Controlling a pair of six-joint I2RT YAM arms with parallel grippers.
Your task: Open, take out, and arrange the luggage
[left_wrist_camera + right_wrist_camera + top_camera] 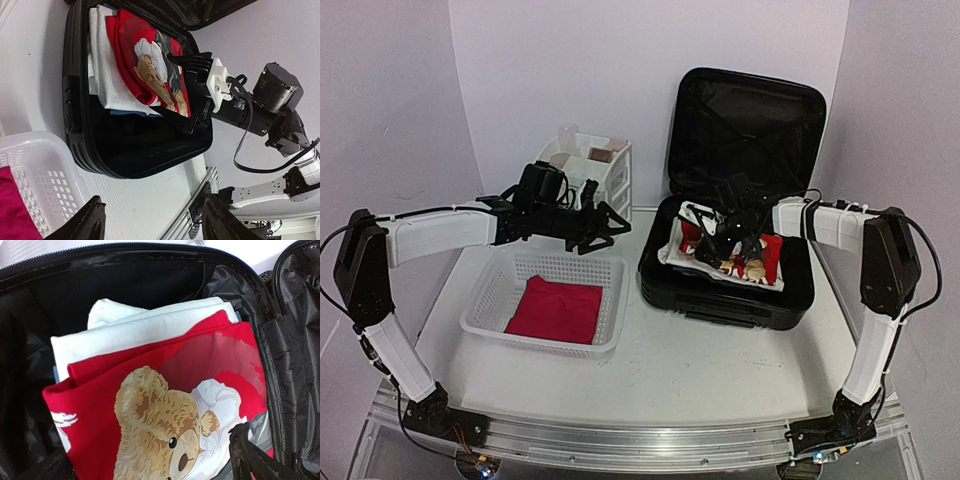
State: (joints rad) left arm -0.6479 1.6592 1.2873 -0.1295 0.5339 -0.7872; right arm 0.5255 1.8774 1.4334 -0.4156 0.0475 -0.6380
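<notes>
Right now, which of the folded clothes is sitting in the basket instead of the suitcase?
The plain red cloth in the white basket. The red teddy-bear shirt and the white shirt beneath it lie in the open suitcase.

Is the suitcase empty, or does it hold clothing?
Not empty. The open suitcase holds a folded red teddy-bear garment lying on folded white cloth; only one red cloth lies in the mesh basket.

We see soft, even, fairly bright light from above, leaving only faint shadows on the table (720, 375) beneath the luggage (720, 300). Its black lining swallows detail. In the left wrist view, the left gripper (152, 212) looks dark and blurred, and the pale background washes out.
</notes>
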